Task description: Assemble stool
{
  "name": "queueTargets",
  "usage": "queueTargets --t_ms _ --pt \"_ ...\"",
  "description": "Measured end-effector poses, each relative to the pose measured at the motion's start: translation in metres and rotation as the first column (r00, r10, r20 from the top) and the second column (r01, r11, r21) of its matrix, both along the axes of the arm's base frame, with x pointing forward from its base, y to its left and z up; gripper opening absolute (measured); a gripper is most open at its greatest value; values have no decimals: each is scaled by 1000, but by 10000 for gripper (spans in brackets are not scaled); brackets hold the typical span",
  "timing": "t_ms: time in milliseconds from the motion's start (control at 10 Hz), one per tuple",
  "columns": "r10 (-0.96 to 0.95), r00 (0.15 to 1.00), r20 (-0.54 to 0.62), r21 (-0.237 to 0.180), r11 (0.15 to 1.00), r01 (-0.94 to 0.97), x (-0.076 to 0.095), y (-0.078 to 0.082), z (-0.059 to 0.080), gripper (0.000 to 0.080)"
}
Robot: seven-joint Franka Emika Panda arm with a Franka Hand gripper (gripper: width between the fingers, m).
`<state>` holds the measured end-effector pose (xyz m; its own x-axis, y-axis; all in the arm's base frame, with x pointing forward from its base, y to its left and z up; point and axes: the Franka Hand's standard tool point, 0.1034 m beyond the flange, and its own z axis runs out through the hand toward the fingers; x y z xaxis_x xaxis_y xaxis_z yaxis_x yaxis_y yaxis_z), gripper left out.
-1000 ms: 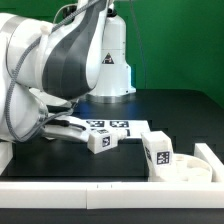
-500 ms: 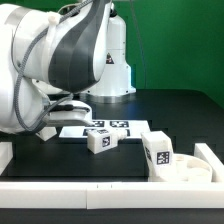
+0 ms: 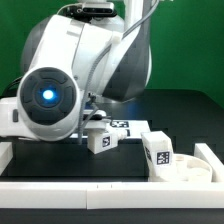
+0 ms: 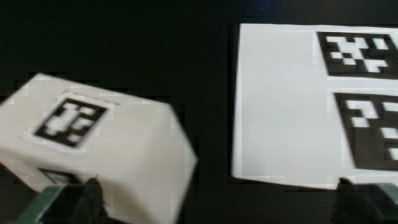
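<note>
A loose white stool leg (image 3: 100, 141) with a black-and-white tag lies on the black table. In the wrist view another leg, left of the marker board, fills the space by one finger. My gripper (image 4: 221, 204) is open above it, with the dark fingertips (image 4: 68, 200) wide apart and nothing held. In the exterior view the gripper is hidden behind the arm's bulk. A third leg (image 3: 157, 150) stands upright on the round white seat (image 3: 192, 168) at the exterior view's right.
The marker board (image 3: 128, 127) lies flat just behind the loose leg and also shows in the wrist view (image 4: 285, 100). A long white rail (image 3: 100, 187) runs along the front. Another rail (image 3: 212, 154) stands at the right.
The arm has swung toward the camera and to the exterior view's right. It now covers the left and middle of the scene, with its wrist over the leg left of the marker board. The legs and seat have not moved.
</note>
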<state>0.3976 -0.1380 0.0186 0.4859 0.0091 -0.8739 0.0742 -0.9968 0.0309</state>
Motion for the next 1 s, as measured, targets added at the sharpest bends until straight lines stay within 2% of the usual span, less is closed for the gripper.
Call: queueTargets --t_ms 300,500,600,1000 --pt "1 1000 0 1 1000 -1 0 0 0 649" --pt "92 996 -9 141 986 -90 -3 -9 -1 649" --pt "143 990 -17 180 974 -138 -6 -12 -1 649" --pt "164 986 -17 183 970 -158 -8 -12 0 649"
